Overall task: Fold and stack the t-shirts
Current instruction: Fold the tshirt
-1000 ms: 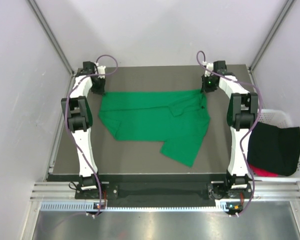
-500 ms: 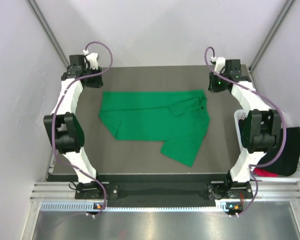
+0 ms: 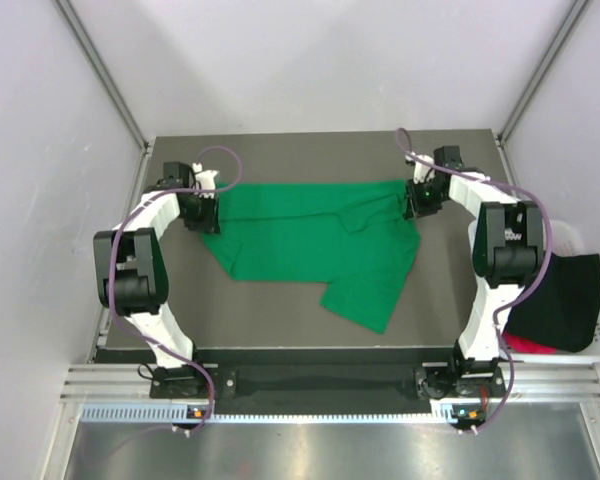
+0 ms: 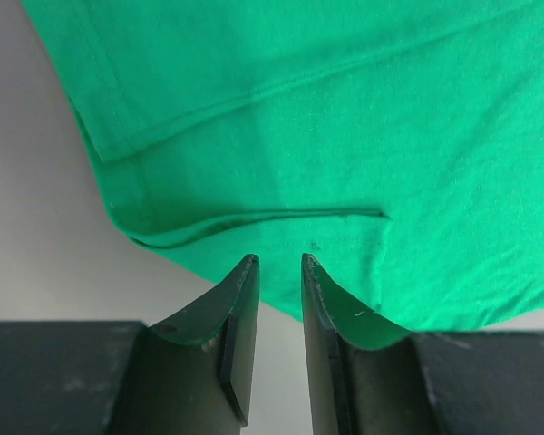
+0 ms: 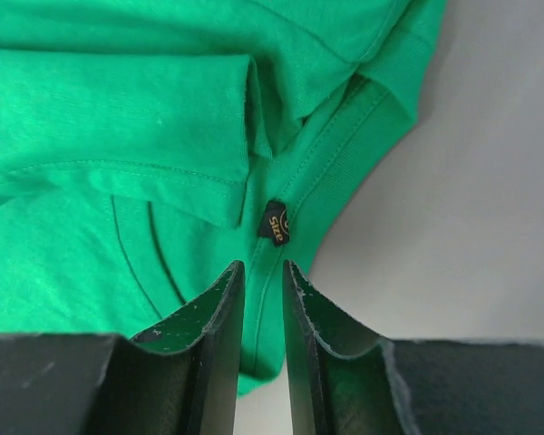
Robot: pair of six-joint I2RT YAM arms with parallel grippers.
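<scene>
White-and-black arms [image 3: 166, 305], purple cables [image 3: 220, 149]

Both arms reach forward; left tool [image 4: 278, 263], right tool [image 5: 262, 265] narrowly parted.

"How many t-shirts?"
"Three: one green t-shirt [image 3: 310, 240], one black t-shirt [image 3: 555, 300], and one red t-shirt [image 3: 525, 345] with only a corner showing."
"And arms?"
"Two, the left arm [image 3: 140, 270] and the right arm [image 3: 500, 260]. Two grippers as well, the left gripper [image 3: 205, 210] and the right gripper [image 3: 417, 198]."
"Anything else?"
"One table [image 3: 280, 150], one basket [image 3: 555, 232] and one size label [image 5: 274, 223]."
</scene>
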